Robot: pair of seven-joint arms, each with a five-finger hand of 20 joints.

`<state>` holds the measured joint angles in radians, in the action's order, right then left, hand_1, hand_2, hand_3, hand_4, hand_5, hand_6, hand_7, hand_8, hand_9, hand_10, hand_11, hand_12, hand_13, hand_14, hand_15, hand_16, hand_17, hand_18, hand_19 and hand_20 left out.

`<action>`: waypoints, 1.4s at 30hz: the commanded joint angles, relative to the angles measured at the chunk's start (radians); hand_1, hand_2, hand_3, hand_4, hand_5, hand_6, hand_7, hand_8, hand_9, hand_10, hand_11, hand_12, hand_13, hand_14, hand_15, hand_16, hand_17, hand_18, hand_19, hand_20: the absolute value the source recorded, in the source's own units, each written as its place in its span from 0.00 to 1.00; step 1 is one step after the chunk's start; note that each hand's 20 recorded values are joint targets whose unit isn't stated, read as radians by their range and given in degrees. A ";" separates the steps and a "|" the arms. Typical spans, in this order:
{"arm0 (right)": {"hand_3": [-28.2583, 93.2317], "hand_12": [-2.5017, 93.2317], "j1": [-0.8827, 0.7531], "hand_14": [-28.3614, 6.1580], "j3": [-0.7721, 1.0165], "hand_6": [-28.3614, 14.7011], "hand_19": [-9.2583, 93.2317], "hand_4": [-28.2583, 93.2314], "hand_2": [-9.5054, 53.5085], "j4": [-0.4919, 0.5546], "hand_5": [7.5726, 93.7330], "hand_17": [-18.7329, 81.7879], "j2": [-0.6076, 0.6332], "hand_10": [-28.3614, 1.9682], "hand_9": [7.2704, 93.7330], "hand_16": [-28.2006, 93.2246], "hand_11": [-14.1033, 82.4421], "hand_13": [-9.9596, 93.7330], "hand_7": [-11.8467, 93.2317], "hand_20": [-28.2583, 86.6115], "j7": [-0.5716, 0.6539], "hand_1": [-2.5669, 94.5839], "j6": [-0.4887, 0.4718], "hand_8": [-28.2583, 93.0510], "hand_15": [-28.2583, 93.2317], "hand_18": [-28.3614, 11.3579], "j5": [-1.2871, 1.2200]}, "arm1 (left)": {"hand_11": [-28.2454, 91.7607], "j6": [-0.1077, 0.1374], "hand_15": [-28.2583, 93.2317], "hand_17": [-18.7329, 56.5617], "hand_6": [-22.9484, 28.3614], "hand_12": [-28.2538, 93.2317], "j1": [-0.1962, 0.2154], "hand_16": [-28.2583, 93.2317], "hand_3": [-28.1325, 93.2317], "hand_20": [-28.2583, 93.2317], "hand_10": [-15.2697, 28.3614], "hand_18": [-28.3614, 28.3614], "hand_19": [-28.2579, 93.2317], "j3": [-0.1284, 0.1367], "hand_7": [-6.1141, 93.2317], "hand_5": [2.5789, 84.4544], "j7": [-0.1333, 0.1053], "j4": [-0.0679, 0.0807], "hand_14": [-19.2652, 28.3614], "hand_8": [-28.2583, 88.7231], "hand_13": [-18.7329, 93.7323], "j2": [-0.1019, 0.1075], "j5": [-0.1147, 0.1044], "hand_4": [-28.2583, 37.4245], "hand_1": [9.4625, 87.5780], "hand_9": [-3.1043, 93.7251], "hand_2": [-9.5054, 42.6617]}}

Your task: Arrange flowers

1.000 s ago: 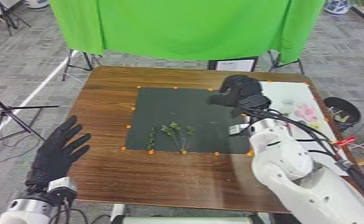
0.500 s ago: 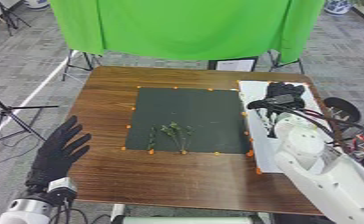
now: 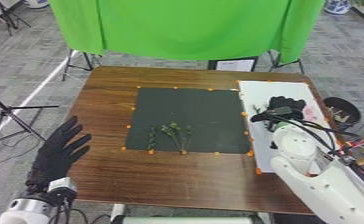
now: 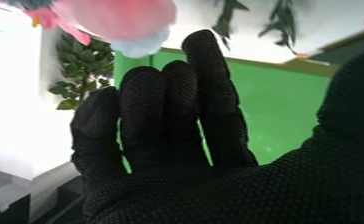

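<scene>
Head view shows right hand over white board.

Head view: bright, even indoor light; soft fold shadows on the green cloth, top of frame; white board at right, very pale; right hand dark, little surface detail. Right wrist view: strong glare at left of frame, burnt to plain white; hand in deep shade, nearly black at right edge.
</scene>
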<state>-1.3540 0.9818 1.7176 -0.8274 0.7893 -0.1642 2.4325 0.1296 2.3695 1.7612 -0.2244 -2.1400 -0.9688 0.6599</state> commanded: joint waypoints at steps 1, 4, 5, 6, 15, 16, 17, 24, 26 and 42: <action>0.87 0.57 0.008 0.26 -0.022 0.50 0.89 0.00 0.00 -0.038 0.62 0.39 0.021 0.36 0.47 0.51 0.80 0.51 0.38 0.75 -0.011 0.15 0.021 0.16 0.93 0.10 0.027 | 0.36 -0.019 0.46 0.09 0.50 0.40 0.005 0.25 0.80 0.31 0.58 0.90 0.54 0.000 0.24 0.25 0.018 0.003 0.73 0.16 0.32 -0.004 0.007 0.05 0.20 0.21 0.13; 0.88 0.57 0.008 0.30 -0.027 0.54 0.89 0.00 0.00 -0.052 0.63 0.39 0.022 0.41 0.50 0.51 0.80 0.54 0.40 0.75 -0.041 0.17 0.041 0.15 0.93 0.11 0.005 | 0.36 -0.019 0.46 0.09 0.50 0.40 0.001 0.25 0.80 0.31 0.58 0.90 0.54 -0.004 0.24 0.25 0.020 0.005 0.73 0.16 0.32 -0.003 0.007 0.05 0.20 0.21 0.13; 0.89 0.57 0.008 0.30 -0.030 0.55 0.89 0.00 0.00 -0.057 0.64 0.39 0.022 0.42 0.51 0.51 0.80 0.54 0.41 0.75 -0.054 0.18 0.047 0.15 0.93 0.11 0.006 | 0.36 -0.018 0.46 0.08 0.50 0.40 0.002 0.25 0.80 0.31 0.58 0.90 0.54 -0.004 0.24 0.25 0.018 0.005 0.73 0.16 0.32 -0.003 0.007 0.05 0.20 0.21 0.13; 0.89 0.58 0.003 0.32 -0.028 0.56 0.89 0.00 0.00 -0.062 0.65 0.39 0.022 0.42 0.53 0.52 0.80 0.56 0.42 0.75 -0.076 0.20 0.062 0.15 0.93 0.11 0.001 | 0.36 -0.018 0.46 0.08 0.50 0.40 0.005 0.25 0.80 0.31 0.58 0.90 0.54 -0.004 0.24 0.25 0.018 0.003 0.73 0.16 0.32 -0.004 0.007 0.05 0.20 0.21 0.13; 0.78 0.66 -0.029 0.50 -0.013 0.72 0.91 0.00 0.00 -0.079 0.81 0.46 0.011 0.64 0.73 0.57 0.75 0.68 0.49 0.74 -0.208 0.53 0.085 0.30 0.92 0.15 -0.071 | 0.36 -0.017 0.46 0.08 0.50 0.40 -0.002 0.25 0.80 0.31 0.59 0.90 0.54 -0.005 0.24 0.25 0.025 0.007 0.72 0.16 0.32 -0.007 0.006 0.05 0.20 0.21 0.13; 0.80 0.68 -0.034 0.51 -0.002 0.73 0.92 0.00 0.00 -0.078 0.82 0.47 0.004 0.66 0.75 0.58 0.74 0.70 0.50 0.74 -0.223 0.54 0.066 0.30 0.92 0.16 -0.071 | 0.36 -0.015 0.46 0.08 0.50 0.40 -0.002 0.25 0.80 0.31 0.59 0.90 0.54 -0.005 0.24 0.25 0.024 0.007 0.72 0.16 0.32 -0.009 0.006 0.05 0.20 0.21 0.13; 0.82 0.69 -0.037 0.51 0.000 0.73 0.92 0.00 0.00 -0.075 0.83 0.48 0.006 0.66 0.76 0.58 0.74 0.70 0.50 0.75 -0.230 0.53 0.067 0.31 0.92 0.16 -0.079 | 0.36 -0.016 0.46 0.08 0.50 0.40 0.001 0.25 0.80 0.31 0.59 0.90 0.54 -0.003 0.24 0.25 0.024 0.006 0.72 0.16 0.32 -0.010 0.006 0.05 0.20 0.21 0.13; 0.96 0.79 -0.043 0.49 -0.005 0.69 0.92 0.02 0.00 -0.073 0.78 0.47 0.013 0.65 0.75 0.61 0.74 0.69 0.55 0.77 -0.240 0.46 0.200 0.40 0.93 0.15 -0.045 | 0.36 -0.011 0.46 0.08 0.50 0.40 0.013 0.25 0.80 0.31 0.58 0.90 0.54 0.000 0.24 0.25 0.015 0.001 0.72 0.16 0.32 -0.010 0.007 0.05 0.20 0.21 0.13; 0.97 0.78 -0.044 0.48 0.000 0.68 0.93 0.05 0.00 -0.055 0.77 0.47 0.015 0.63 0.74 0.61 0.76 0.68 0.58 0.77 -0.233 0.44 0.249 0.41 0.94 0.15 -0.050 | 0.36 -0.007 0.46 0.08 0.50 0.40 0.015 0.25 0.80 0.31 0.58 0.90 0.54 0.001 0.24 0.25 0.013 -0.002 0.72 0.16 0.32 -0.011 0.008 0.05 0.20 0.21 0.13; 0.96 0.76 -0.109 0.46 0.009 0.64 0.94 0.09 0.00 0.178 0.77 0.46 -0.111 0.59 0.74 0.60 0.81 0.68 0.60 0.78 -0.189 0.43 0.318 0.42 0.97 0.14 -0.139 | 0.36 -0.012 0.46 0.08 0.50 0.40 0.007 0.25 0.80 0.31 0.58 0.90 0.54 0.001 0.24 0.25 0.026 0.001 0.72 0.16 0.32 -0.018 0.007 0.05 0.20 0.21 0.13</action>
<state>-1.4151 1.0168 1.8307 -0.8385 0.6037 0.1923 2.2178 0.1223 2.3714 1.7593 -0.2130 -2.1374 -0.9765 0.6627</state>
